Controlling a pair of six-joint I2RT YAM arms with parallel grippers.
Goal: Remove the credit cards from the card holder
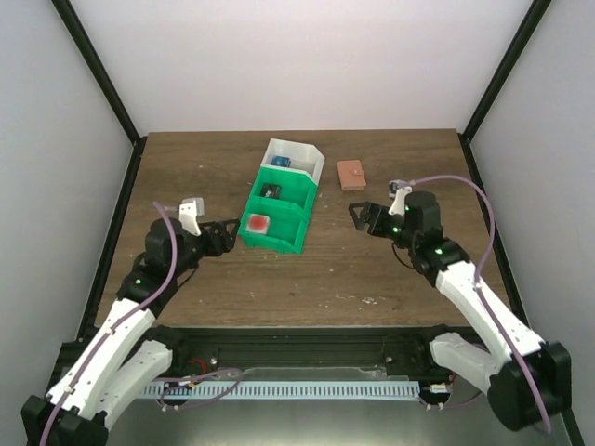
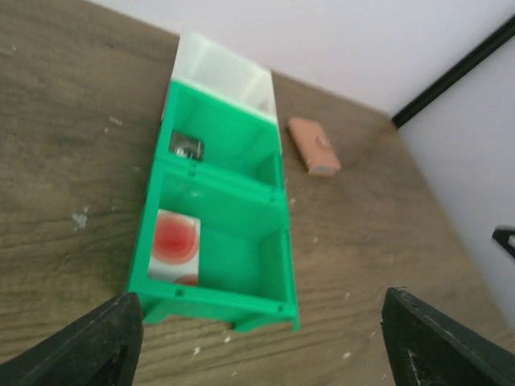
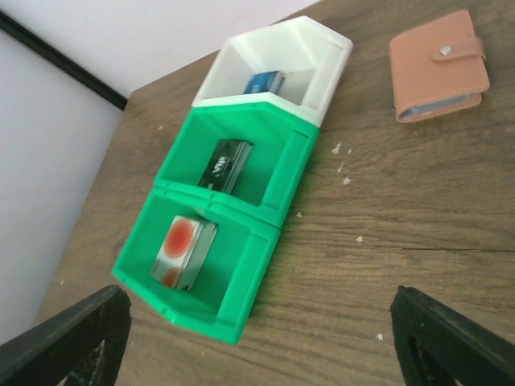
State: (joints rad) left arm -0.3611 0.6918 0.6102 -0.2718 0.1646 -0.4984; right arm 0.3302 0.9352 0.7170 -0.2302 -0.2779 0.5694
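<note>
One small flat salmon-brown leather-look card holder [image 1: 351, 174] [image 2: 314, 146] [image 3: 438, 64] is lying closed on the table, its snap tab fastened. It is resting just right of the bin's white far compartment, apart from it and untouched by either arm. Only a thin pale blue-grey strip of the credit cards [image 3: 438, 108] is showing along its near edge. Their faces are hidden inside.

Green-and-white three-compartment plastic bin [image 1: 270, 244] [image 2: 217, 301] [image 3: 197, 318] is sitting mid-table.
- near green cell: red-and-white chunky block [image 1: 257, 224] [image 2: 175, 245] [image 3: 183, 253]
- middle green cell: black block [image 1: 271, 191] [image 2: 186, 146] [image 3: 225, 165]
- white cell: blue block [image 1: 282, 162] [image 3: 264, 82], screened by the white wall in the left wrist view

Right gripper [image 1: 359, 219] [image 3: 261, 342] is hovering near side of the card holder, jaws spread wide, gripping nothing. Left gripper [image 1: 226, 238] [image 2: 261, 346] is hovering just left of the bin's near end, jaws likewise parted and empty. In both wrist views the fingertips are being cut off by the bottom edge.

Dark brown wood-grain table [image 1: 186, 186] [image 2: 72, 121] [image 3: 418, 209] is carrying small white specks [image 3: 342, 165] right of the bin. Pale blank walls [image 1: 297, 65] are enclosing it on three sides, with black frame struts [image 1: 98, 70] running up the corners. The left wrist picture is coming through soft, so the snap and block markings are not readable there.
</note>
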